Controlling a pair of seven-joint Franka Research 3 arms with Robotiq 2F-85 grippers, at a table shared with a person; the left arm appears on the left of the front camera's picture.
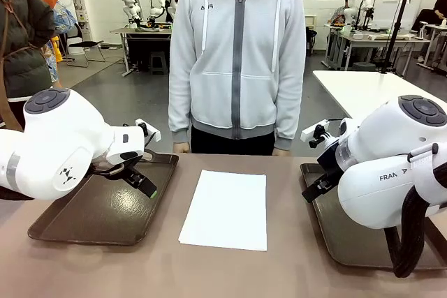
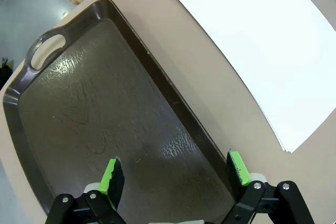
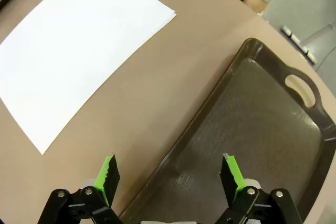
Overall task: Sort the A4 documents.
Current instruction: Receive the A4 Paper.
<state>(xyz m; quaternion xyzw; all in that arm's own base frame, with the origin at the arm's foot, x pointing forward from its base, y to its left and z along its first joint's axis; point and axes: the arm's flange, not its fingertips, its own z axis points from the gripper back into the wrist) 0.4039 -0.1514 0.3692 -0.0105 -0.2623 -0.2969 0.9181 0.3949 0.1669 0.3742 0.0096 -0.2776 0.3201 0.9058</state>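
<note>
Left tray (image 1: 91, 218), right tray (image 1: 349, 246) on tan table (image 1: 293, 277); hoodie-clad person (image 1: 237, 54) opposite.

Front camera sits at the near edge of the table (image 1: 293, 270), facing across to the person (image 1: 237, 54), upper centre. Wrist cameras look steeply downward, close over the left tray (image 2: 79, 103) and right tray (image 3: 262, 145). All three views share the white sheets (image 1: 225, 209).

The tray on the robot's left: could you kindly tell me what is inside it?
The left tray shows only bare brown floor; the open left tool above hides part of its far side.
</note>
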